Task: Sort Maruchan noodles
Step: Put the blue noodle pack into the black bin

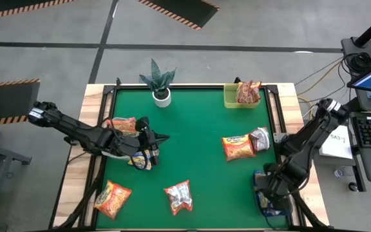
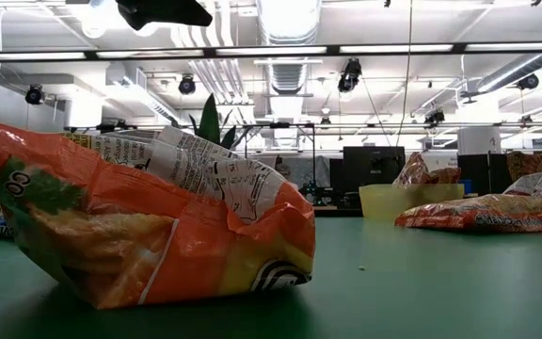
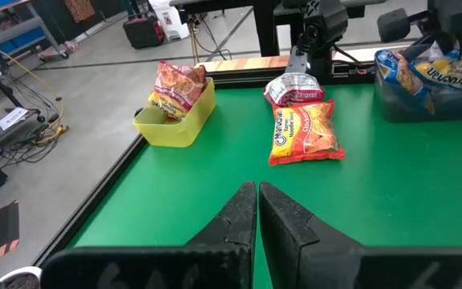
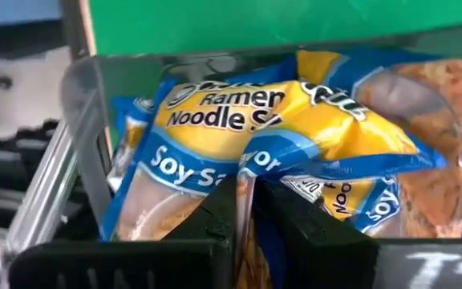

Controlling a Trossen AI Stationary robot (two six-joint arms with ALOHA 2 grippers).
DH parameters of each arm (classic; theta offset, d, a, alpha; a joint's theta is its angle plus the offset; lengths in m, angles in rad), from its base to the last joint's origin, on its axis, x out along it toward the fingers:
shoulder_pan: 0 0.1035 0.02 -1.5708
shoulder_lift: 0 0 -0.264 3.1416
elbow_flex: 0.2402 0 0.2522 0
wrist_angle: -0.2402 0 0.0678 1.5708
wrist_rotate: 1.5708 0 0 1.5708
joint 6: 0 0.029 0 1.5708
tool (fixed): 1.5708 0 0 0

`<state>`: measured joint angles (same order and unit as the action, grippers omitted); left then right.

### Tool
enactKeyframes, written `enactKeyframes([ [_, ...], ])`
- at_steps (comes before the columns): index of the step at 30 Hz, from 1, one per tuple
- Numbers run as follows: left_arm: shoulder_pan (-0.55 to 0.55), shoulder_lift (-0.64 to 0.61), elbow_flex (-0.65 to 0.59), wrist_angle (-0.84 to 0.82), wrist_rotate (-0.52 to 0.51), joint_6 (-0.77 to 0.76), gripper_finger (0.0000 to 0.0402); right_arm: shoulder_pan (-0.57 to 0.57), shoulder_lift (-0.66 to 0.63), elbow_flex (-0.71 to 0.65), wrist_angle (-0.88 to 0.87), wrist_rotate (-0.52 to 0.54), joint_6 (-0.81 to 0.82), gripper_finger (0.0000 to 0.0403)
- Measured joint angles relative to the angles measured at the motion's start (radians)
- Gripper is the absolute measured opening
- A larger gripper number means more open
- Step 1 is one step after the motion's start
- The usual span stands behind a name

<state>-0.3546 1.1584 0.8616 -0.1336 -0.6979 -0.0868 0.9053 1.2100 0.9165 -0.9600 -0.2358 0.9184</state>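
On the left part of the green worktop [image 1: 198, 122], the left hand [image 1: 154, 138] hovers clenched, its two dark fingers pressed together with nothing between them. Just beside it lie an orange packet [image 1: 122, 124] and a yellow-and-blue packet [image 1: 140, 160]. Toward the near edge, an orange-red packet [image 1: 112, 198] lies with its long axis diagonal, and a red-silver packet [image 1: 179, 196], crinkly and shiny, lies next to it. At the far edge stands a potted plant [image 1: 160, 84], and to its right a lime-green tray [image 1: 240, 100] holds reddish packets. More to the right, a flat orange chicken packet [image 1: 237, 147] touches a silver one [image 1: 259, 138]. At the near right corner, the right hand [image 1: 274, 192] is closed on a yellow-and-blue soy sauce packet [image 4: 287, 128] in a grey bin [image 4: 87, 120].
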Motion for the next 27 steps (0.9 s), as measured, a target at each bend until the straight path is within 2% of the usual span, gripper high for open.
enactKeyframes([
  [5,0.0,0.0,0.0,0.0,0.0,-0.001,0.0,0.0,0.017,0.0,-0.003,0.0,0.092,0.0046],
  [11,0.0,0.002,0.0,-0.001,0.002,-0.026,0.0,0.0,-0.003,0.004,-0.013,0.0,0.164,0.0087],
  [18,-0.003,0.002,0.0,-0.001,0.003,-0.049,0.0,0.0,-0.012,0.091,-0.097,-0.003,0.241,0.0122],
  [22,-0.008,0.002,0.0,-0.001,0.008,-0.056,0.0,0.0,-0.011,0.163,-0.156,0.003,0.351,0.0119],
  [27,-0.025,0.002,0.0,-0.001,0.01,-0.057,0.0,0.015,0.004,0.192,-0.162,0.009,0.455,0.0081],
])
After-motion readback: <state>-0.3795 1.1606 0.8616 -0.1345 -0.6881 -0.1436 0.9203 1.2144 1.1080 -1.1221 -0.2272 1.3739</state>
